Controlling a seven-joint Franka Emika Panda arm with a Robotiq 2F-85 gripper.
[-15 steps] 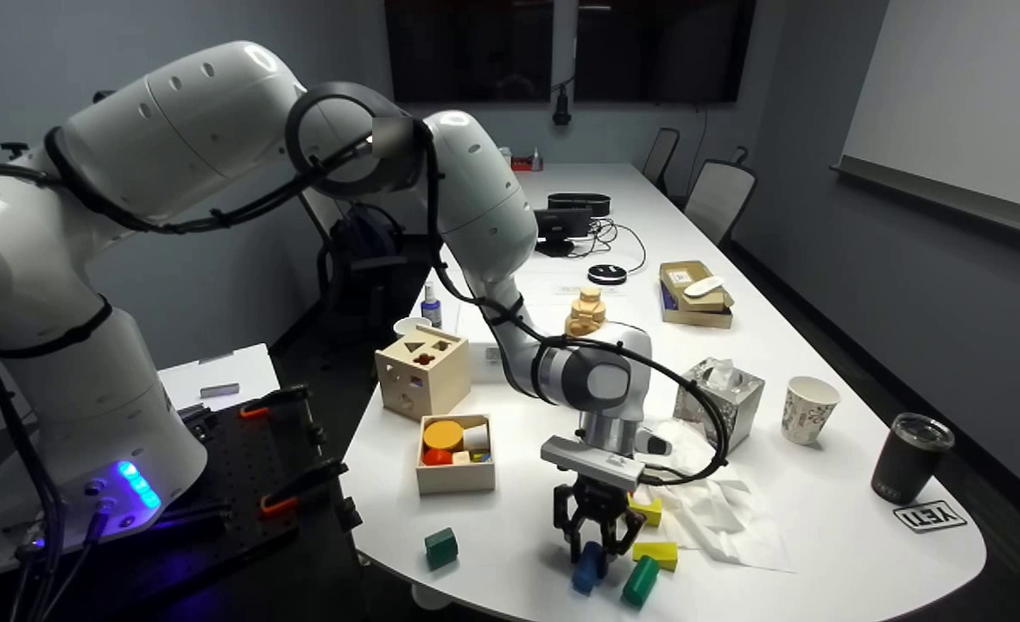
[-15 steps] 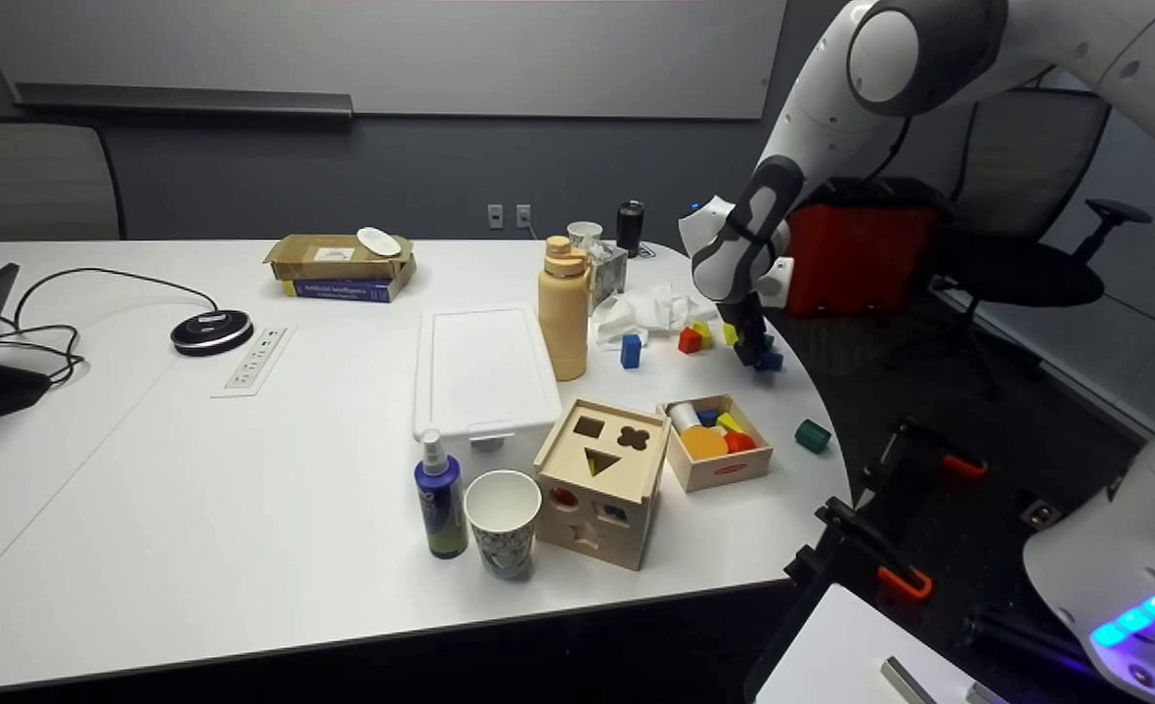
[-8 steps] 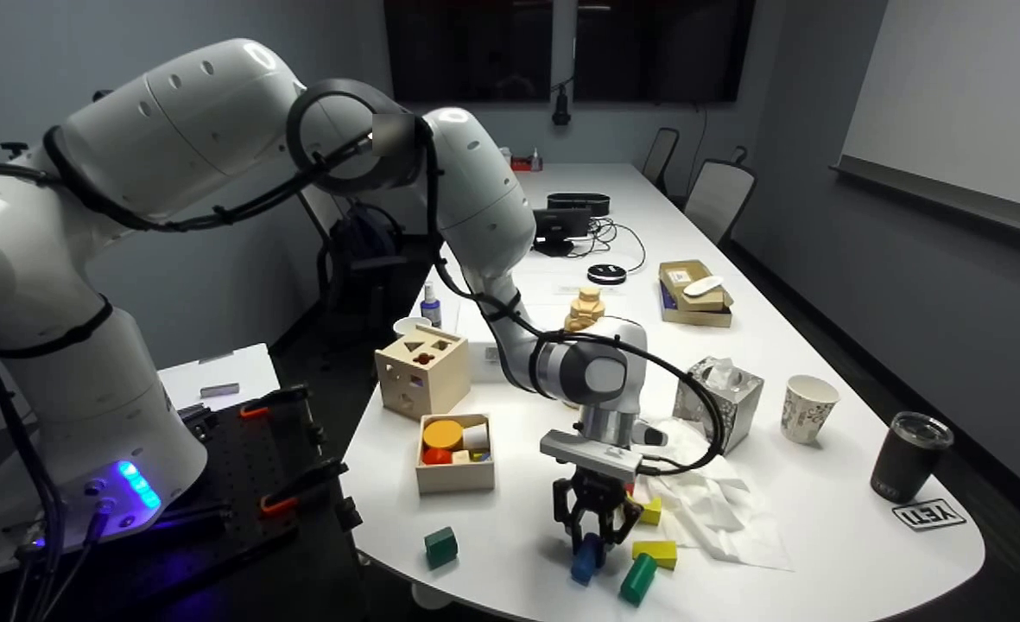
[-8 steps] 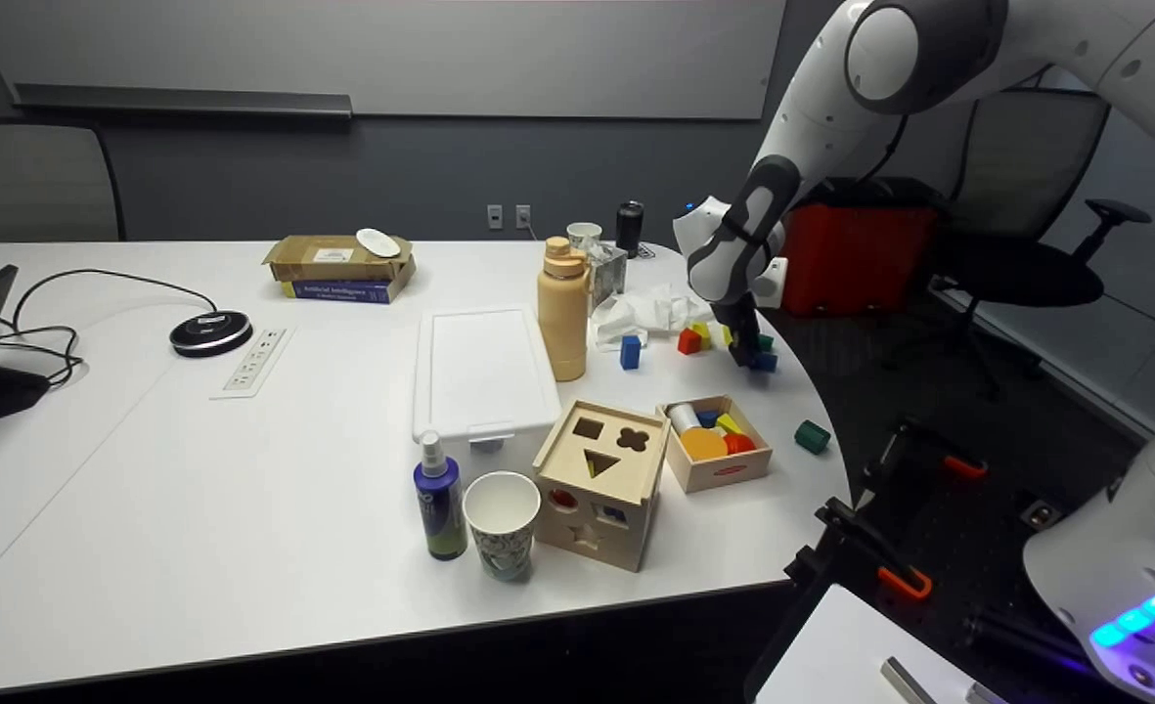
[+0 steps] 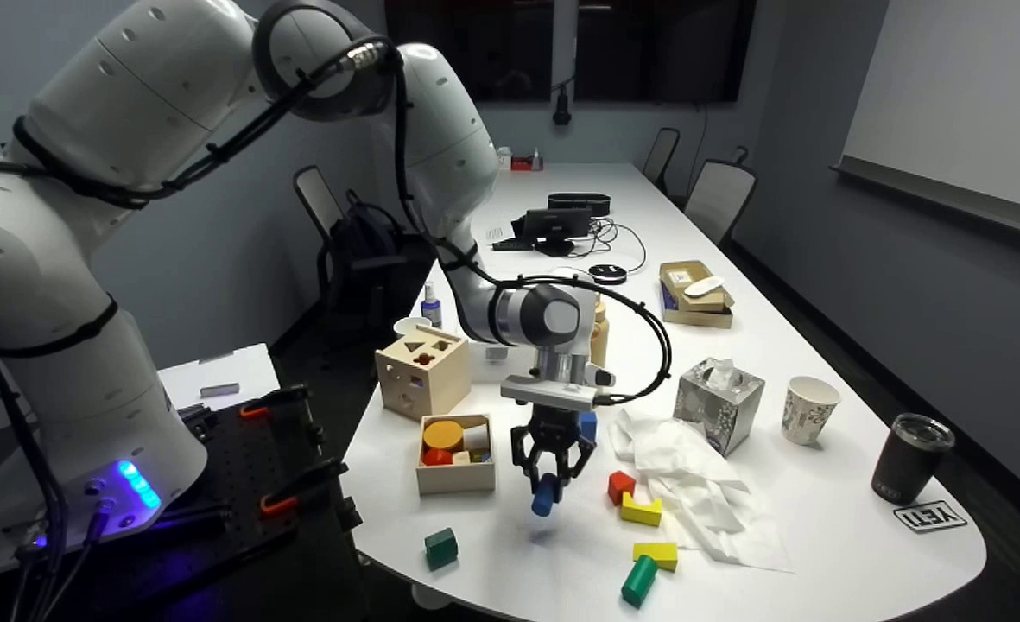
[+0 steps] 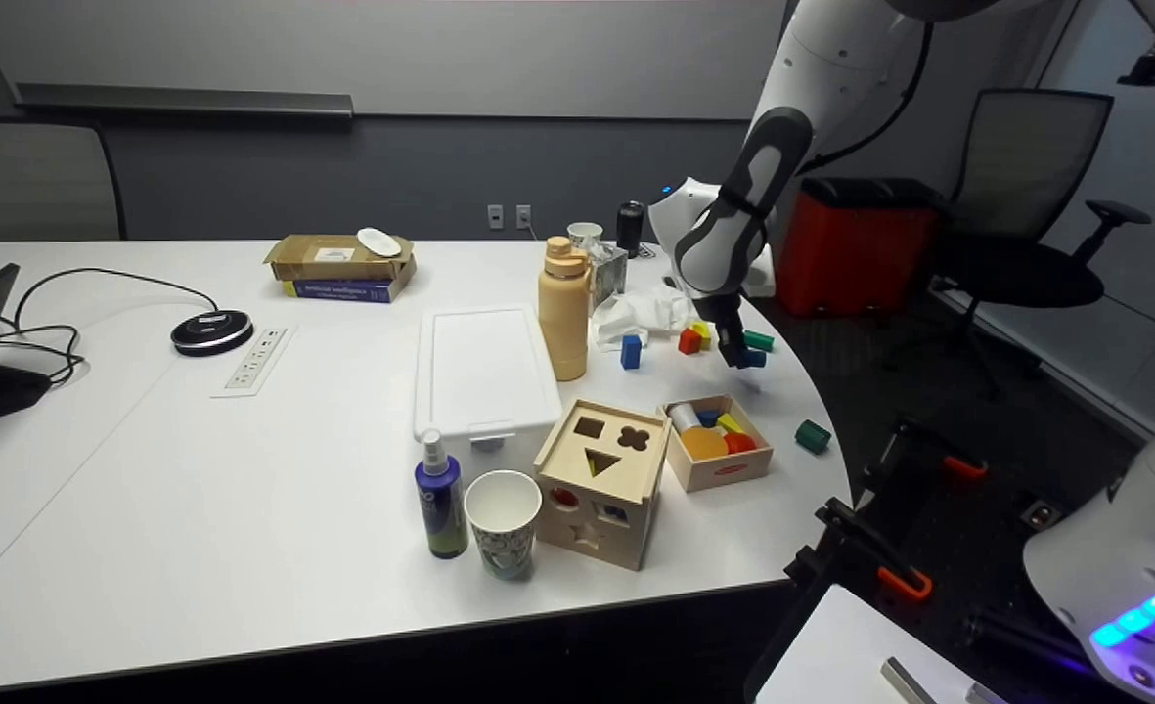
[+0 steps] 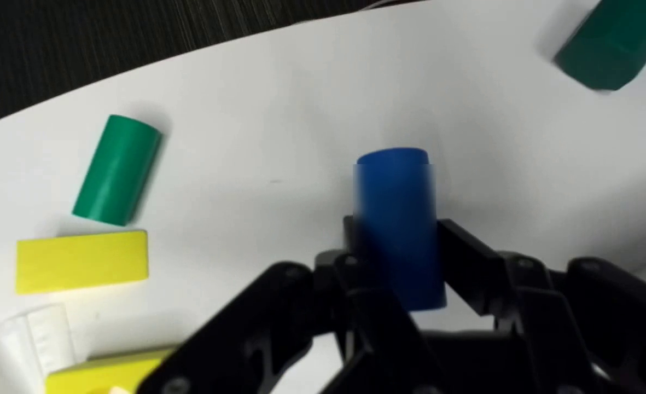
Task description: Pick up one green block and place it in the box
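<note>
The end effector grips a blue cylinder, its fingers parted only by that piece's width, and holds it above the desk. The green cylindrical block lies on its side on the desk, well apart from the end effector: left of it in the wrist view, just beside a yellow rectangular block. In an exterior view, the end effector appears between the green cylindrical block and an open wooden box holding an orange disc.

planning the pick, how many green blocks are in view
2: the bright green block beside a yellow block, and a darker green block nearer the box, which may hide more.
</note>
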